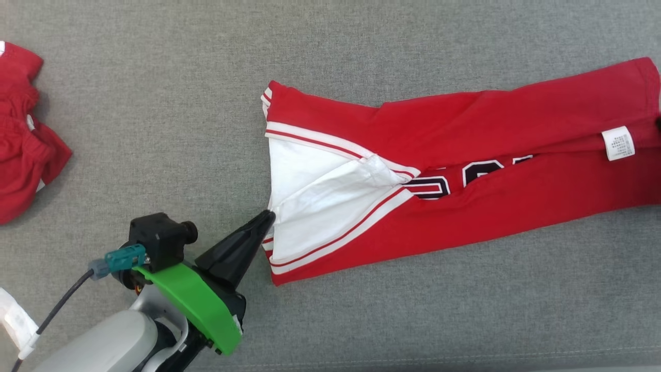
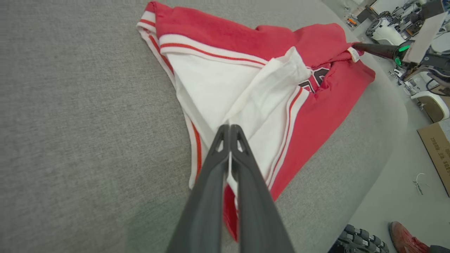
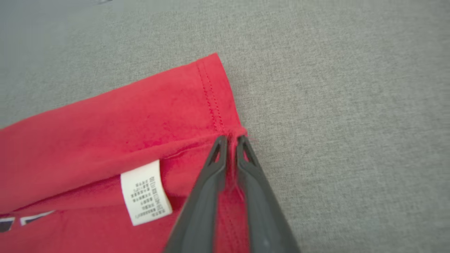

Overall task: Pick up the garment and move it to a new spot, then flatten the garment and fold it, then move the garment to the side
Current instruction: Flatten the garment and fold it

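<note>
garment (image 1: pixel 516 206), red with white trim, lay folded long left-to-right, neck end left, left pincer (image 2: pixel 229 128) clamped there, right pincer (image 3: pixel 232 140) pinching hem

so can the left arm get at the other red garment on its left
Probably: just grey surface between the left gripper and the crumpled red garment. But it is shut on the white edge of the jersey, so it'd need to let go first.
</note>
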Robot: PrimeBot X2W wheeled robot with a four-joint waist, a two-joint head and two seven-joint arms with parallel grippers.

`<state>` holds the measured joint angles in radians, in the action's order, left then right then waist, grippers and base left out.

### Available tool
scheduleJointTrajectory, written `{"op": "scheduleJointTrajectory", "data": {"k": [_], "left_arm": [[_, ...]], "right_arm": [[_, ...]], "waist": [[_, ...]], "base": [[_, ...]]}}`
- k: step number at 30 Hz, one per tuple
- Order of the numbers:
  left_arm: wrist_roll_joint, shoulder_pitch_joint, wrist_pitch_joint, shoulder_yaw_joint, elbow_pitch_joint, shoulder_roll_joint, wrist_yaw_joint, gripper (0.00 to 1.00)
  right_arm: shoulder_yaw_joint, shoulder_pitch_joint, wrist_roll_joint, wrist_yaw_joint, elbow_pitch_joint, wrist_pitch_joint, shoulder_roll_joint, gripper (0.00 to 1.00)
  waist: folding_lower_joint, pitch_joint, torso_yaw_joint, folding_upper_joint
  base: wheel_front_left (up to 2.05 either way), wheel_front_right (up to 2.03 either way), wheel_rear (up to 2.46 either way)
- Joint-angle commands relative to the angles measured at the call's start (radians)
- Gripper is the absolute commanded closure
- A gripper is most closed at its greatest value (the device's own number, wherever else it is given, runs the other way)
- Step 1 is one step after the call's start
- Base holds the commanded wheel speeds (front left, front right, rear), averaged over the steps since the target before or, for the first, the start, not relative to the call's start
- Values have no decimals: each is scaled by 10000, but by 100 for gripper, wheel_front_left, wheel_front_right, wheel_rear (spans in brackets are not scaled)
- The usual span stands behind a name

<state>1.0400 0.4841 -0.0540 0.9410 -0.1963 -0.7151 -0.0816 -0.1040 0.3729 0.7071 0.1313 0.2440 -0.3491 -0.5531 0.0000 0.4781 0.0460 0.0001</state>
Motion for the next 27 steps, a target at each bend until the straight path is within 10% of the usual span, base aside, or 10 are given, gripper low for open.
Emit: {"op": "scheduleJointTrajectory", "data": {"k": [1,14,27], "left_arm": [[-170,-147,-239,-93,145,133,-150,0],[-1427,-1415,-2102,-1413,1515,1214,-2044,0],[-4463,-4102,-2112,-4374,1512,3815,-1517,0]], "right_arm": [[0,-56,-55,-10,86,173,47,0],[1488,-956,-658,-4,-315,3747,71,0],[1943,-1804,-987,-5,879,5560,958,0]], "waist": [[0,-233,2,-1],[0,-2078,-26,-1],[0,-3278,566,-1]], "base": [[0,0,0],[0,0,0],[0,0,0]]}}
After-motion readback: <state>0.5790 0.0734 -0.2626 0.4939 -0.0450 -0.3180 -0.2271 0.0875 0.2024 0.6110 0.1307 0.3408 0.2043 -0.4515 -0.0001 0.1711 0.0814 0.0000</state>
